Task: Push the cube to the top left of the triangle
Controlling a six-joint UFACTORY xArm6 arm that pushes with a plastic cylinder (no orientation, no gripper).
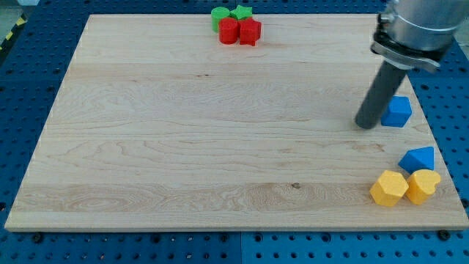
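Observation:
A blue cube (pixel 398 111) sits near the board's right edge. My tip (pixel 366 125) rests on the board just to the left of the cube, touching or nearly touching its left side. A blue triangle (pixel 418 158) lies below the cube, near the lower right corner. The dark rod rises from the tip up to the arm at the view's top right.
Two yellow blocks (pixel 389 188) (pixel 423 185) sit side by side just below the triangle. At the top centre a green cylinder (pixel 220 16), a green star (pixel 241 12), a red cylinder (pixel 229 31) and a red star (pixel 250 31) cluster by the wooden board's (pixel 183 132) edge.

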